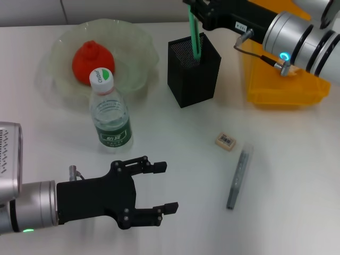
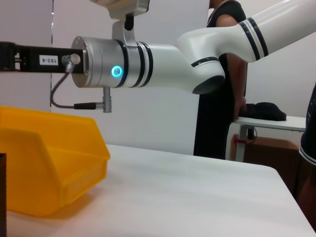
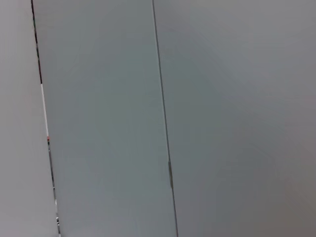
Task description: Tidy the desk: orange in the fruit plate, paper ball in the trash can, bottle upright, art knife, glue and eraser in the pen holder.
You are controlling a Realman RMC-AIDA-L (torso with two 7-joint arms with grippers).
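Note:
My right gripper (image 1: 195, 6) reaches in from the top right and is shut on a thin green stick (image 1: 194, 37), whose lower end is inside the black mesh pen holder (image 1: 194, 71). A beige eraser (image 1: 225, 141) and a long grey stick-shaped tool (image 1: 239, 178) lie on the table in front of the holder. The orange (image 1: 91, 59) sits in the clear fruit plate (image 1: 133, 48). The water bottle (image 1: 110, 114) stands upright in front of the plate. My left gripper (image 1: 162, 187) is open and empty at the near left. A paper ball shows partly in the yellow bin.
A yellow bin (image 1: 281, 85) stands at the back right under my right arm; it also shows in the left wrist view (image 2: 49, 163). That view shows a person (image 2: 219, 98) standing behind the table. The right wrist view shows only a grey wall.

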